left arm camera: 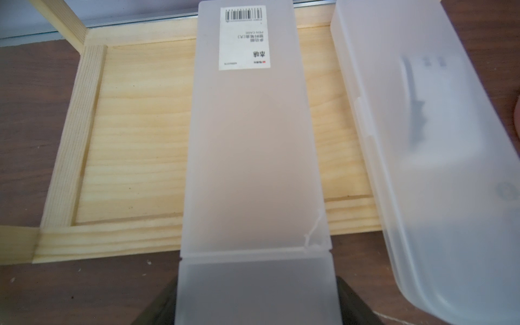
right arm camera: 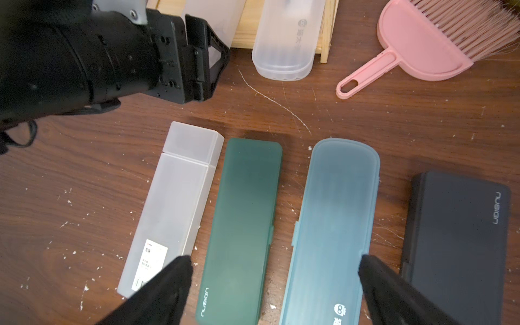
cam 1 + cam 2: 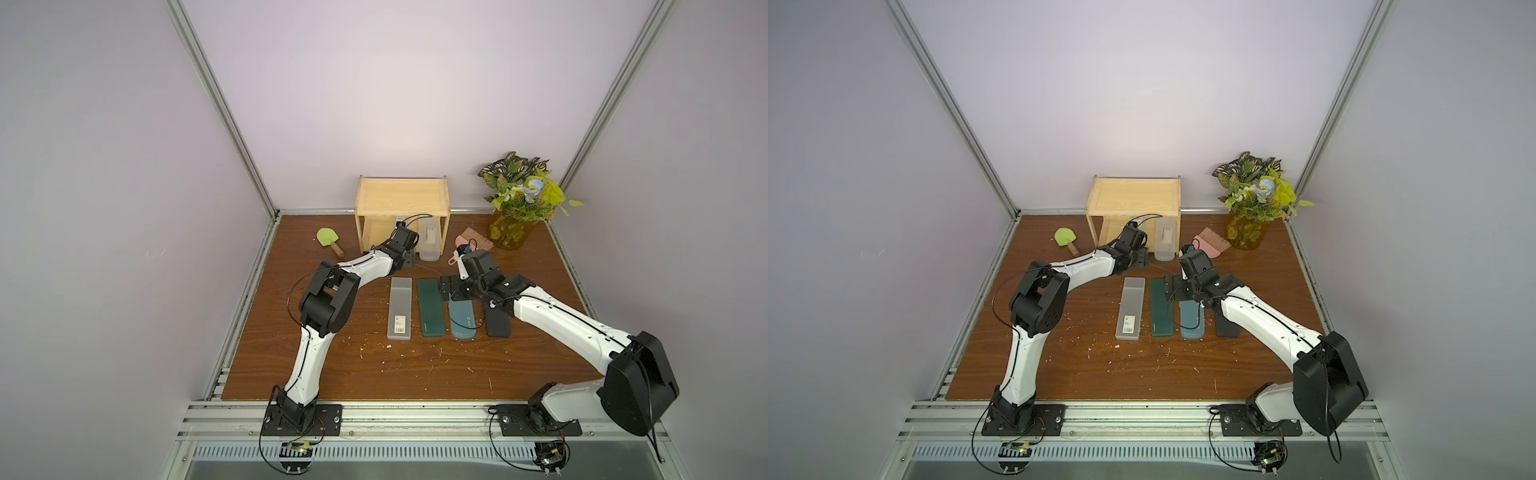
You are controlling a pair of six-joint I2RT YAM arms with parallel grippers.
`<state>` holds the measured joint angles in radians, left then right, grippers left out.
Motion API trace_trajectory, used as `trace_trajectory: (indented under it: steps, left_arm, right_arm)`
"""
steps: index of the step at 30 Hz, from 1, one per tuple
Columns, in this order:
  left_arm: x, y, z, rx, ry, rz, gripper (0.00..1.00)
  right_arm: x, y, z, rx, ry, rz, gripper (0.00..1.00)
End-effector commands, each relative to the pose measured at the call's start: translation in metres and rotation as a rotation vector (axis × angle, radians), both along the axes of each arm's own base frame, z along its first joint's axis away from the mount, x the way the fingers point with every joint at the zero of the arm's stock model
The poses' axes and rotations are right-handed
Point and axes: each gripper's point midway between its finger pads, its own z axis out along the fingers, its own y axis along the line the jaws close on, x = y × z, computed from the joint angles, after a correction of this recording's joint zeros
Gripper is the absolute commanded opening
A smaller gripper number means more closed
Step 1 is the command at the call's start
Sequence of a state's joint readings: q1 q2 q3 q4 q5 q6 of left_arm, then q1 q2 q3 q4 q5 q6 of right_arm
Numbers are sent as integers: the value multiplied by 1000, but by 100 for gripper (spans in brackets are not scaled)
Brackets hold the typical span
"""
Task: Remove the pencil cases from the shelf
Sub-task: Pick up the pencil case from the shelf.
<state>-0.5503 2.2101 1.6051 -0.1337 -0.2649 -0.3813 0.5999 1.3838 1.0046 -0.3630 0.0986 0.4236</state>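
The wooden shelf (image 3: 403, 197) stands at the back of the table. On its lower tray (image 1: 135, 135) lies a frosted pencil case (image 1: 253, 140) with a barcode label. My left gripper (image 1: 257, 304) is closing on its near end, a dark finger at each side. A second frosted case (image 3: 429, 241) with rounded ends lies beside it and sticks out of the shelf's front. On the table lie a frosted labelled case (image 3: 400, 307), a dark green one (image 3: 430, 307), a teal one (image 3: 462, 320) and a black one (image 3: 498, 324). My right gripper (image 2: 275, 263) hovers open over the green and teal cases.
A pink hand brush (image 2: 422, 47) lies right of the shelf. Left of the shelf lies a green spatula (image 3: 328, 239). A vase of plants (image 3: 511, 232) stands in the back right corner. Walls close in the back and both sides.
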Motion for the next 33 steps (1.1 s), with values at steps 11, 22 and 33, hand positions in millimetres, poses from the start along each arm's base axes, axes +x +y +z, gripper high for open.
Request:
trace_trajectory:
  steps: [11, 22, 33]
  left_arm:
    - [-10, 18, 26, 6, -26, 26, 62]
    - [-49, 43, 50, 3, -22, 48, 63]
    - [-134, 86, 60, 11, 7, 82, 63]
  right_arm:
    - [0, 0, 20, 35, -47, 3, 99]
    - [-2, 0, 28, 56, -62, 7, 99]
    - [-4, 5, 37, 94, -75, 26, 99]
